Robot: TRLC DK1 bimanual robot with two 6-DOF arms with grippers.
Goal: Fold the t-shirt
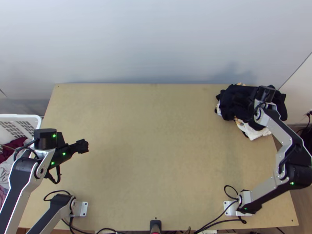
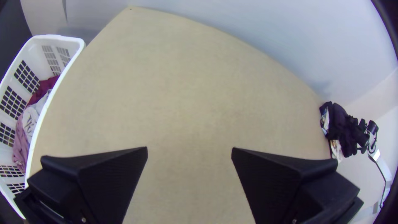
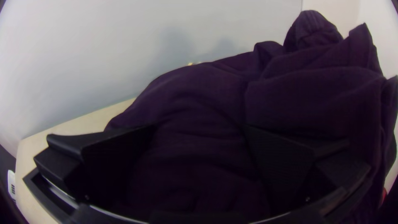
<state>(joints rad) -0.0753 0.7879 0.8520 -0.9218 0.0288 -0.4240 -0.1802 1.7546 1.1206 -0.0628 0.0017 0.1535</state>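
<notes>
A bunched pile of dark cloth (image 1: 238, 99) lies at the table's far right corner, with white cloth (image 1: 253, 132) under it; which piece is the t-shirt I cannot tell. Over the pile is my right gripper (image 1: 265, 94). In the right wrist view, the right gripper (image 3: 201, 128) is open, its fingers apart against the dark cloth (image 3: 207, 95); contact is hard to judge. My left gripper (image 1: 82, 146) is above the table's left side. In the left wrist view, the left gripper (image 2: 189, 151) stands open with bare tabletop between its fingers, far from the pile (image 2: 342, 126).
A white laundry basket (image 2: 56, 89) holding maroon, pink and pale clothes stands against the table's left edge. Bare wood spans the middle of the table (image 1: 156, 136). A pale wall (image 1: 156, 43) rises behind the far edge. Black cables (image 1: 218, 218) lie by the right arm's base.
</notes>
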